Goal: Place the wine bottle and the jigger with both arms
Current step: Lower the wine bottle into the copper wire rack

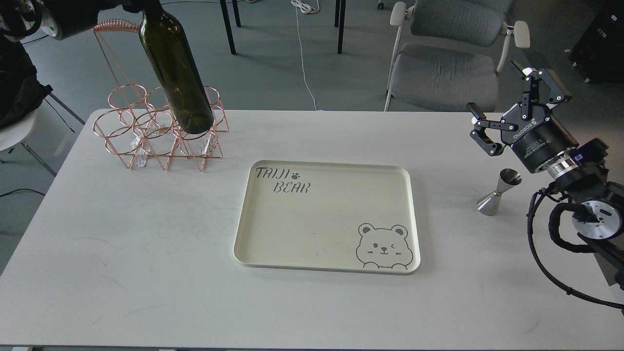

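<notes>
1. A grey floor and grey chair (446, 58) are seen behind the white table (122, 253).
2. "TAIJI BEAR" is read on the cream tray (412, 214); "ROBOTIQ" on the right gripper (512, 105), spread wide and empty above the jigger (498, 191).
3. The wine bottle (178, 73) is tilted over the copper rack (146, 134); the left gripper's grasp is cropped, so its state cannot be told.

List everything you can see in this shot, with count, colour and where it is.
wine bottle: one, dark olive green, tilted above the rack, its neck at the left gripper
rack: one, copper wire, table's far left
tray: one, cream with bear print, table centre
jigger: one, steel, upright right of the tray
table: one, white
chair: one, grey, behind the table
left gripper: one, black, top left, fingers unclear
right gripper: one, black, open, above the jigger
</notes>
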`<state>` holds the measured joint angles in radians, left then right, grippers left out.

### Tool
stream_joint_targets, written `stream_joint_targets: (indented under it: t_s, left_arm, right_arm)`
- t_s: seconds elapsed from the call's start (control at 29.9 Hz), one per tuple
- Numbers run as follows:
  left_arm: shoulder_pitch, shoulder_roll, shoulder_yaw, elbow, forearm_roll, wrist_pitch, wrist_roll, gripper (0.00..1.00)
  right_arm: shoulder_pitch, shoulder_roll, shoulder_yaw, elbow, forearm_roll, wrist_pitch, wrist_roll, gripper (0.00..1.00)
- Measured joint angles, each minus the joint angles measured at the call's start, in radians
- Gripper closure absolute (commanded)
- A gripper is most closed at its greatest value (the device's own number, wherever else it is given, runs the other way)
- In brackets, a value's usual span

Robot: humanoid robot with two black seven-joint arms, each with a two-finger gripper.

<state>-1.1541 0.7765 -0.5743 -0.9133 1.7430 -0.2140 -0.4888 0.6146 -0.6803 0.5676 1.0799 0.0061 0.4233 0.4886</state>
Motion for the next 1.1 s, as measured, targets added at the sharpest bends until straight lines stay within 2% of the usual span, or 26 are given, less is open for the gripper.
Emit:
stream_joint_targets:
  t_s: [0.17,1.1]
  left_arm:
    - [-0.002,-0.013,0.006,0.037,0.0,0.008,0.0,0.9]
    - [0.0,-0.026,0.021,0.067,0.0,0.013,0.0,0.89]
  right_arm:
    - [-0.003,0.0,0.001,0.0,0.0,-0.001,0.0,0.01]
    - [-0.009,-0.001,0.003,0.002,0.0,-0.001,0.0,0.01]
